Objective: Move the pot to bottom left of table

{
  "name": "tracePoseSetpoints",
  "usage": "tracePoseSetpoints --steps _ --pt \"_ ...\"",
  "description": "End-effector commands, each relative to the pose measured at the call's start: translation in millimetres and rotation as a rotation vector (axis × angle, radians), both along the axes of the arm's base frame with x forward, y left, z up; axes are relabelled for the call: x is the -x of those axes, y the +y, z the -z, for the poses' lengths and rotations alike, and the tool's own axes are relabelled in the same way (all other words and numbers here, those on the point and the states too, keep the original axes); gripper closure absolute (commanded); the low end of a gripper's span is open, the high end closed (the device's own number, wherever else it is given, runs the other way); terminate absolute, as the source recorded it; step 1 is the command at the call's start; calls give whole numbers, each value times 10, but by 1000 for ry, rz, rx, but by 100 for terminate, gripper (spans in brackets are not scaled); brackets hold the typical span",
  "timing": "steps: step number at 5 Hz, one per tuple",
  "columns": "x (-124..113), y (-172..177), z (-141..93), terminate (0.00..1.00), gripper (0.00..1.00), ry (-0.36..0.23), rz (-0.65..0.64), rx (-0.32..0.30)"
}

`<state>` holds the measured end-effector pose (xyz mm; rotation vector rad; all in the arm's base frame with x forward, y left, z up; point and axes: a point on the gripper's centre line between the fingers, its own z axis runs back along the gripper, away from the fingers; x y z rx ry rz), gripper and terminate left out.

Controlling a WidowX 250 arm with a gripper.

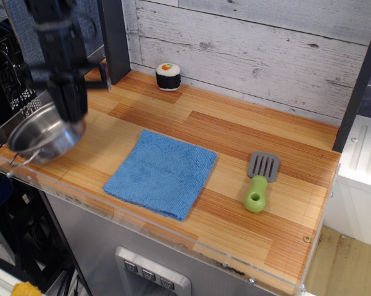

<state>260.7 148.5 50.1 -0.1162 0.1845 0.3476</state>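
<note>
Wood planks make up the table (234,142), and white boards stand behind it. We see the shiny pot (42,137) at the left edge of the frame, near the front see-through rim. Our black gripper (73,117) comes down right onto the pot's right rim. It looks like it pinches that rim, but we cannot tell for sure. A blue cloth (162,172) lies beside the pot. We see no words to read.

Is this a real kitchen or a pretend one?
Probably a pretend kitchen set up for a robot: a toy sushi roll, a little green spatula, and a steel pot on a wooden table.
</note>
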Motion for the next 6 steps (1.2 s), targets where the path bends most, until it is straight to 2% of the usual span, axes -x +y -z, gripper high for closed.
tracePoseSetpoints --steps 1,3,4,5,6 --pt "54 -391 364 0 100 94 47 119" --pt "-7 -373 298 0 100 46 51 90" --pt "2 -332 223 0 0 27 48 101" --pt "26 -299 47 0 0 -14 29 65" --pt "23 -301 -313 0 0 -98 32 -33"
